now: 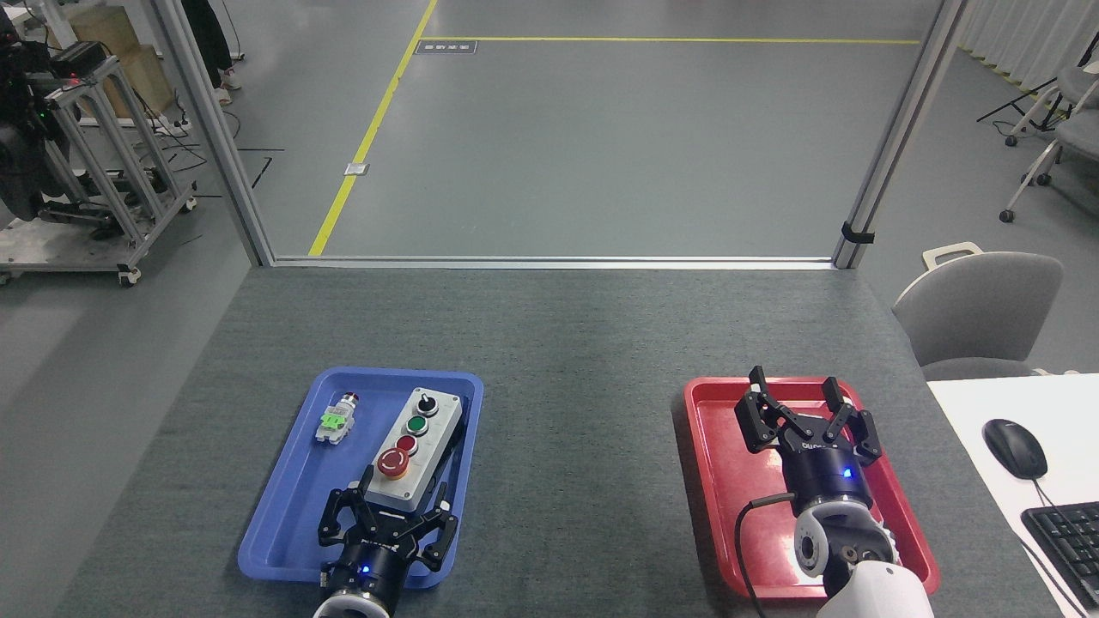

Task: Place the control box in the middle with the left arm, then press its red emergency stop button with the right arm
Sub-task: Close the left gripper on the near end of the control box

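The control box, light grey on top with a black knob, a green button, a small red button and a large red button in a row, lies in the blue tray on the left. My left gripper is at the box's near end, open, its fingers spread on either side of that end. My right gripper hangs open over the red tray on the right, with nothing between its fingers. The bare dark grey tabletop lies between the two trays.
A small loose push-button part with a green tag lies in the blue tray left of the box. A white desk with a mouse and a keyboard adjoins the table at the right, behind it a grey chair.
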You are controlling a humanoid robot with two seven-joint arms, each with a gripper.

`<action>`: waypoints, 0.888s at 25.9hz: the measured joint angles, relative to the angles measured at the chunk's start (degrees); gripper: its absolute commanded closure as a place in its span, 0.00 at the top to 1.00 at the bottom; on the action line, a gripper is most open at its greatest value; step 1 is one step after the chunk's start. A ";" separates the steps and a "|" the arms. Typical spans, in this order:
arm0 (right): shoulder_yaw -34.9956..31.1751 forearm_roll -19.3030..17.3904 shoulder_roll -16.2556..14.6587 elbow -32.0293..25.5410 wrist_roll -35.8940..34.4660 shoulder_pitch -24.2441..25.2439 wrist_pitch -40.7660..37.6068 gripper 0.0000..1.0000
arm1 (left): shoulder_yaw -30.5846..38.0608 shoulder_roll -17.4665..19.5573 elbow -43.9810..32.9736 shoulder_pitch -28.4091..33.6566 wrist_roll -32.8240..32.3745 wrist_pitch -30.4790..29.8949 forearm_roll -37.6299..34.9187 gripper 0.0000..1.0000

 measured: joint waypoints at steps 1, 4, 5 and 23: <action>0.00 0.00 0.00 0.01 0.00 0.00 0.03 1.00 | 0.01 0.02 0.63 -0.44 0.00 0.03 0.02 0.98; -0.02 0.00 -0.01 0.03 0.00 0.00 0.04 1.00 | 0.01 0.07 2.98 -2.14 0.15 0.18 0.12 0.98; -0.02 0.00 -0.01 0.03 0.00 0.00 0.04 1.00 | 0.01 0.10 3.82 -2.67 0.21 0.19 0.16 0.98; -0.05 0.00 -0.28 0.02 -0.01 -0.06 0.03 1.00 | -0.08 0.13 13.73 -8.21 0.30 -0.12 0.28 0.98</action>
